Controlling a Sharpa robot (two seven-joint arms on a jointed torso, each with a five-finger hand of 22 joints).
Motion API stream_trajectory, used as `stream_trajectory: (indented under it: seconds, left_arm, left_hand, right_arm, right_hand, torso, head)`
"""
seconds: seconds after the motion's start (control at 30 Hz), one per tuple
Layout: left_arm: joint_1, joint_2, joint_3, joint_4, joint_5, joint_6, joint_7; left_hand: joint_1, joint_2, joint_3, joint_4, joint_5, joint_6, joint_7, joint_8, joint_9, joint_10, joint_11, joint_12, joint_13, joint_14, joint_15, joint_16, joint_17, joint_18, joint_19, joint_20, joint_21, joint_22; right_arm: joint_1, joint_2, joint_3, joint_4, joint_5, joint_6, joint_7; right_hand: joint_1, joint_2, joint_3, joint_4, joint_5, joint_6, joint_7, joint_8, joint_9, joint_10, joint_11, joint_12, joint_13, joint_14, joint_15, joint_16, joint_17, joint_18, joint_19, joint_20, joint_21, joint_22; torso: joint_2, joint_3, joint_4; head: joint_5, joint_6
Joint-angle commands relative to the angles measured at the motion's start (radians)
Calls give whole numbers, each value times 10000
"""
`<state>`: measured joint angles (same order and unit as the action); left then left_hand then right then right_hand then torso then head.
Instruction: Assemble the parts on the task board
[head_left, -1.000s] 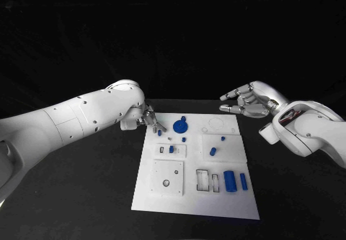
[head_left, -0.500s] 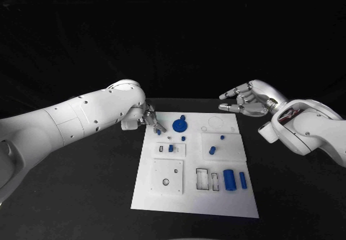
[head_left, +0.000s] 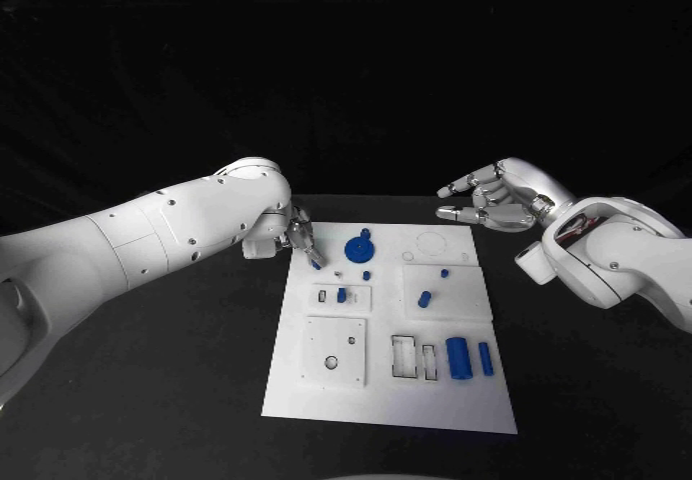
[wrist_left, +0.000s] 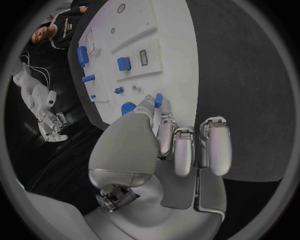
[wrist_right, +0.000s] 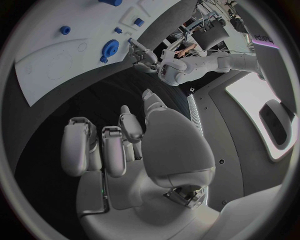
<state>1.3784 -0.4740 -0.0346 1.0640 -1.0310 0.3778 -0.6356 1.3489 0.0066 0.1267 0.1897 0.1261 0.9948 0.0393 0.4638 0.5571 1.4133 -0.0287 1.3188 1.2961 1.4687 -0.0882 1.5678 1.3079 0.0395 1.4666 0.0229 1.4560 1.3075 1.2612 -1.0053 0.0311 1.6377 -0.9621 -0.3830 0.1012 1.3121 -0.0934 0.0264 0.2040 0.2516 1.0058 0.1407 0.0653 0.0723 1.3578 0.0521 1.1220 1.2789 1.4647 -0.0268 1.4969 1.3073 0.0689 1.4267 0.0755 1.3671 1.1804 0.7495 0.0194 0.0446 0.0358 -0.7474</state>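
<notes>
Two silver hands hang over the far end of the black table (head_left: 173, 380). The left hand (head_left: 299, 240) is at the far left corner of the white task board (head_left: 332, 400). It pinches a small blue part (head_left: 315, 262) between its thumb and a finger. In the left wrist view that small blue part (wrist_left: 159, 100) sits right at the fingertips (wrist_left: 164, 120), just above the board's edge, and the other fingers are bent and lie side by side.

The right hand (head_left: 490, 200) floats past the far right corner of the board, well apart from it. Its fingers (wrist_right: 112, 145) are a little bent and spread, and it holds nothing.

On the board, near the left hand, lies a round blue gear (head_left: 361, 246) with a tiny blue peg (head_left: 368, 277) just in front of it. A small blue block (head_left: 342, 296) stands in a raised white plate. To the right are a little blue stub (head_left: 446, 275) and a short blue cylinder (head_left: 426, 299). Nearer the robot, a big blue cylinder (head_left: 459, 360) and a thin blue bar (head_left: 486, 360) lie side by side next to two open slots (head_left: 417, 359). A square white plate with holes (head_left: 336, 352) sits on the left of the board.
</notes>
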Motion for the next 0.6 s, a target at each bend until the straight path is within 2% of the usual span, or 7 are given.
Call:
stream_trajectory:
  seconds: [0.03, 0.2, 0.27, 0.3, 0.33, 0.43, 0.6]
  left_arm:
    - [-9, 14, -4, -7, 168, -195, 179]
    - [-10, -48, -4, 39, 347, -622, 307]
    - [-10, -98, -4, 97, 443, -813, 340]
    - [-10, -131, -4, 139, 494, -911, 346]
    - [-10, -169, -4, 191, 544, -1004, 349]
    - [-10, -315, -4, 418, 711, -1264, 325]
    - [-9, -622, -4, 939, 975, -1707, 242]
  left_hand:
    - [426, 194, 599, -178, 33, -85, -28, -16, -9, -3, -76, -111, -98, 1021, -65, 30, 2629, 12, 410, -97, -37, 829]
    - [395, -26, 1872, -380, 54, -106, -31, 201, 72, 27, -90, -107, -83, 1021, -45, 30, 2629, 12, 412, -91, -45, 836]
    - [126, -368, 2655, -455, 32, -190, -30, 390, 172, 52, -88, -101, -78, 1021, -18, 30, 2629, 15, 417, -98, -45, 848]
    - [49, -406, 2903, -473, 42, -193, -27, 455, 204, 58, -89, -100, -78, 1021, -38, 30, 2629, 11, 417, -83, -48, 848]
    - [-308, -659, 3694, -524, 23, -251, 16, 665, 311, 77, -106, -102, -82, 1021, -18, 30, 2629, 14, 420, -92, -51, 854]
    - [-553, -880, 4229, -684, 7, -305, -33, 826, 390, 104, -87, -83, -67, 1021, -51, 30, 2629, 6, 427, -71, -44, 874]
    - [-880, -1043, 4841, -860, 1, -348, -55, 1024, 478, 124, -91, -88, -80, 1021, -54, 30, 2629, -1, 444, -79, -23, 917]
  right_arm:
    - [-6, 11, 2, 1, -10, 149, 65]
    - [-6, 14, 1, -11, -10, 188, 49]
    - [-6, 19, 1, -22, -10, 201, 45]
    - [-6, 23, 1, -27, -10, 207, 44]
    - [-6, 27, 1, -32, -10, 212, 42]
    - [-8, 38, 0, -50, -10, 228, 39]
    - [-13, 44, -4, -67, -9, 244, 30]
  right_hand:
    - [-16, 59, -56, 25, 67, -42, -19, 41, 16, -77, -3, -28, -6, 805, 20, -50, 1619, 92, -56, 14, -67, -8]
    - [-16, 59, -56, 25, 67, -42, -19, 41, 16, -77, -3, -28, -6, 805, 20, -50, 1619, 92, -56, 14, -67, -8]
    - [-16, 59, -56, 25, 67, -42, -19, 41, 16, -77, -3, -28, -6, 805, 20, -50, 1619, 92, -56, 14, -67, -8]
    - [-16, 59, -56, 25, 67, -42, -19, 41, 16, -77, -3, -28, -6, 805, 20, -50, 1619, 92, -56, 14, -67, -8]
    - [-16, 59, -56, 25, 67, -42, -19, 41, 16, -77, -3, -28, -6, 805, 20, -50, 1619, 92, -56, 14, -67, -8]
    - [-16, 59, -56, 25, 67, -42, -19, 41, 16, -77, -3, -28, -6, 805, 20, -50, 1619, 92, -56, 14, -67, -8]
    - [-2, 70, -66, 23, 72, -43, -19, 41, 16, -72, -4, -19, -4, 802, 19, -63, 1605, 92, -55, 14, -70, -10]
  torso:
    - [-4, 4, -2]
    - [-4, 0, 1]
    - [-12, 2, 4]
    - [-12, 2, 8]
    - [-12, 2, 8]
    - [-14, 10, 18]
    - [-18, 11, 21]
  head:
    - [-5, -7]
    - [-5, -22]
    - [-9, -18]
    - [-13, -2]
    - [-13, -2]
    - [-21, -9]
    - [-9, -16]
